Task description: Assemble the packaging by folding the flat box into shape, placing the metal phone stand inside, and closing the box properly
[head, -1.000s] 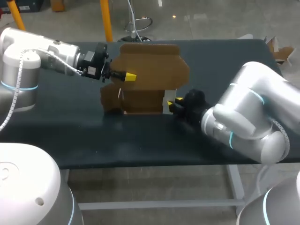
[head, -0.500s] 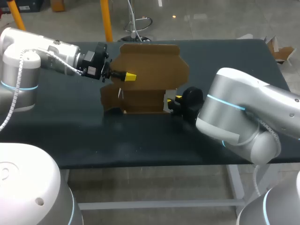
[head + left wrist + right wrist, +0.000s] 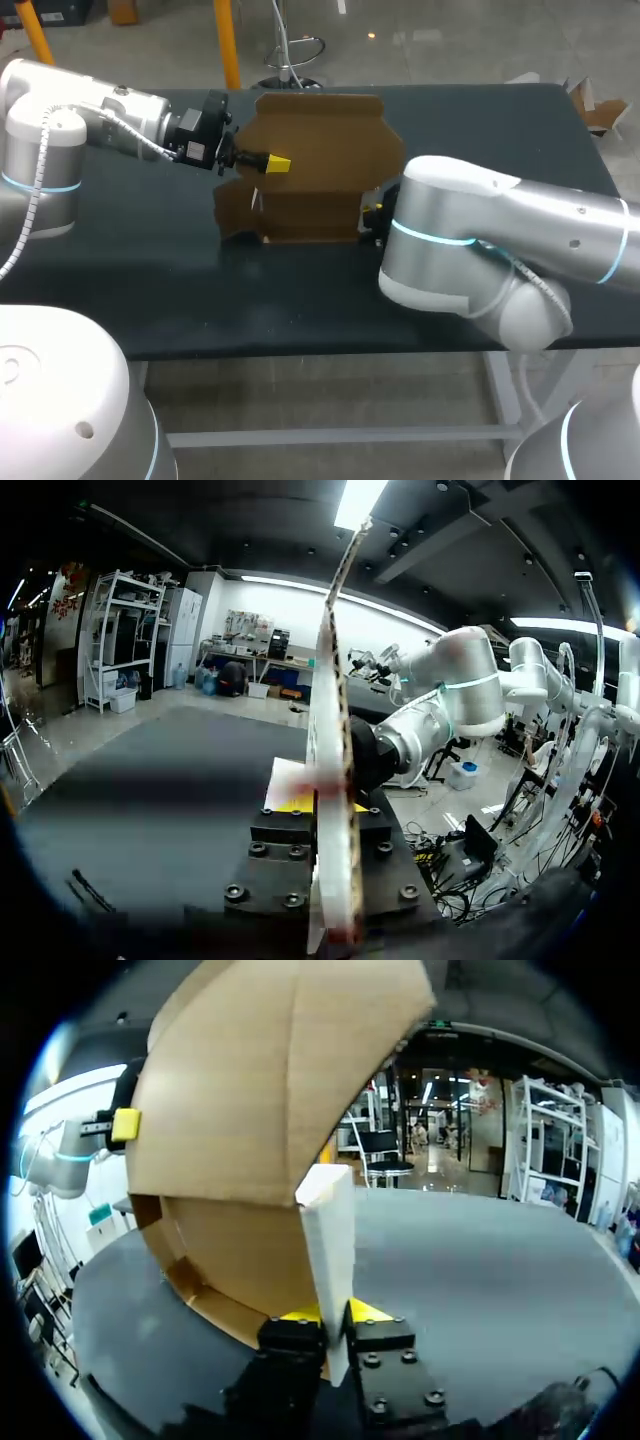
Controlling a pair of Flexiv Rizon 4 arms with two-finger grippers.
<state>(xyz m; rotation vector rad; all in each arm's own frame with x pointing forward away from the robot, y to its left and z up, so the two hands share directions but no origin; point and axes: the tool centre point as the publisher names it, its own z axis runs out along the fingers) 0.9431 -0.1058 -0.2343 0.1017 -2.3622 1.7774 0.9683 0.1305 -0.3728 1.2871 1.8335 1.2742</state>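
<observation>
While the half-folded brown cardboard box (image 3: 310, 160) stands upright on the dark table (image 3: 150, 290), its long axis runs from arm to arm. The left gripper (image 3: 278, 162) pinches the box's tall panel at its upper left edge. The right gripper (image 3: 335, 1312) clamps the low flap at the box's right end. The metal phone stand is not visible.

Box (image 3: 315, 150) upright on table (image 3: 150, 290)
</observation>
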